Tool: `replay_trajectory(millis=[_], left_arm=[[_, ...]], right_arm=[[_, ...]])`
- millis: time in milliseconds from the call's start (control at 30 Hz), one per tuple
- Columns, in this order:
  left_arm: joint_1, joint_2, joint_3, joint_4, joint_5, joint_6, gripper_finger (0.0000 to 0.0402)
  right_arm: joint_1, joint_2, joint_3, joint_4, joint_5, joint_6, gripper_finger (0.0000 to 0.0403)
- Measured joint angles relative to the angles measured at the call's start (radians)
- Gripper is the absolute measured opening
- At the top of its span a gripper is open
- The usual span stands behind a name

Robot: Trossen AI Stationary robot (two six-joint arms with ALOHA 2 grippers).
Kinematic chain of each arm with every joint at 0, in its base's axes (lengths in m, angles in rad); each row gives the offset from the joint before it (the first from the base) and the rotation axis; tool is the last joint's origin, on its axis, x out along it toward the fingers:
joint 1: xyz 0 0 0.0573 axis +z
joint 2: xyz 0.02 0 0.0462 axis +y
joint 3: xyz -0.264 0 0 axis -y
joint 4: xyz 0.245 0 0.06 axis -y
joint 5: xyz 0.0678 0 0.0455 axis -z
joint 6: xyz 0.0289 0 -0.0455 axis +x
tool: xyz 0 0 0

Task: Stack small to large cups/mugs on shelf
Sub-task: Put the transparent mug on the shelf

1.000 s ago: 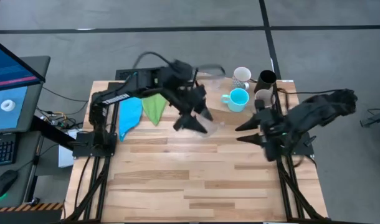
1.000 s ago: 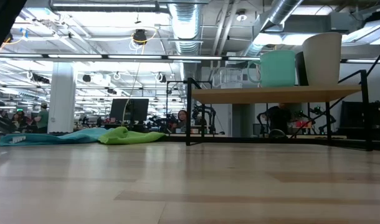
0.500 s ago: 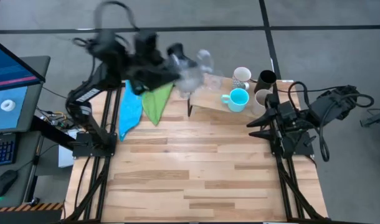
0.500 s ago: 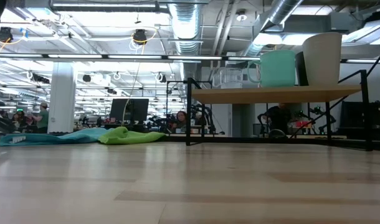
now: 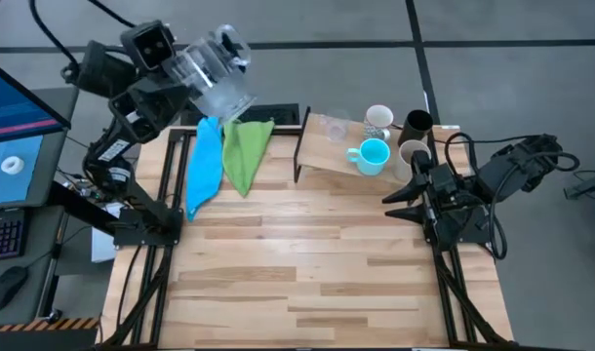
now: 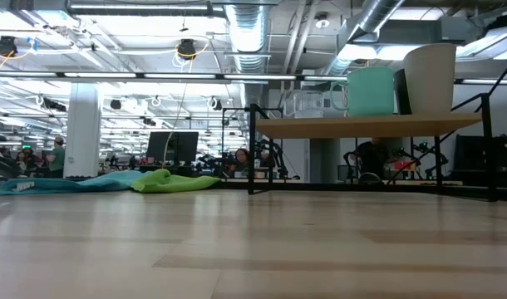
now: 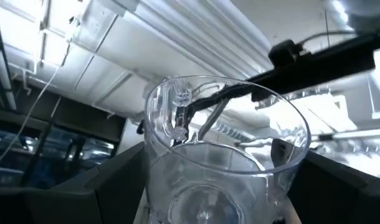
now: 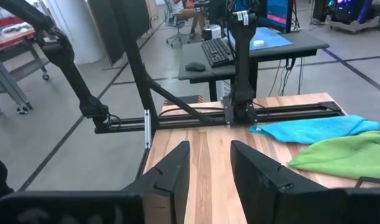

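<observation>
High view first: we are seeing the left pincer (image 5: pixel 195 83) raised well above the bench's far left corner, off beyond the cloths, carrying a small clear plastic cup (image 5: pixel 216 70) tilted on its side. In the left wrist view that clear cup (image 7: pixel 224 155) is filling the picture with its open mouth pointing up at the ceiling lights, and the dark fingers (image 7: pixel 115 186) are pressing against its wall on either side, so we are judging the pincer closed on it. The right pincer (image 5: pixel 400 202) is waiting raised at the right side of the light-wood plank bench (image 5: pixel 307 283), just in front of the shelf, its fingers (image 8: pixel 177 168) standing a little apart and gripping nothing. The low light-wood shelf on thin black legs (image 5: pixel 327 156) is sitting at the far right of the bench; on it we are finding the second small clear cup (image 5: pixel 332 127), the cyan handled mug (image 5: pixel 373 155), the white handled mug (image 5: pixel 378 119), the tall black cup (image 5: pixel 417 124) and the beige tumbler (image 5: pixel 411 154). A blue cloth (image 5: pixel 204 168) and a green cloth (image 5: pixel 244 151) are lying left of the shelf. We are judging the risks this way: the cup is thin and slick, so a fast swing back could let it slip, and squeezing harder could buckle it; coming in tilted, it could knock the clear cup or the cyan mug off the shelf edge.
</observation>
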Motion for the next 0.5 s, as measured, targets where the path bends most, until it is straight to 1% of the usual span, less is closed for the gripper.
replay_trajectory(millis=[67,133,233,300,367,433,500], left_arm=[[0.000,-0.005,0.000,-0.017,0.022,0.054,0.0319],[-0.001,-0.014,0.000,-0.091,0.078,0.141,0.0319],[-0.001,-0.026,0.000,-0.290,0.124,0.300,0.0319],[-0.001,-0.029,0.000,-0.458,0.118,0.452,0.0319],[-0.001,-0.029,0.000,-0.632,0.057,0.620,0.0319],[-0.002,-0.029,0.000,-0.796,-0.054,0.771,0.0319],[-0.008,-0.021,0.000,-0.918,-0.180,0.880,0.0319]], right_arm=[[0.000,0.001,0.000,0.000,0.000,0.000,0.0137],[0.000,0.000,0.000,0.000,0.000,0.000,0.0136],[0.000,0.000,0.000,-0.004,0.000,0.008,0.0136],[0.000,0.000,0.000,-0.004,0.000,0.008,0.0136],[0.000,0.000,0.000,-0.004,0.000,0.011,0.0136],[0.000,0.000,0.000,-0.004,0.000,0.024,0.0136],[0.000,0.000,0.000,-0.004,0.000,0.034,0.0136]])
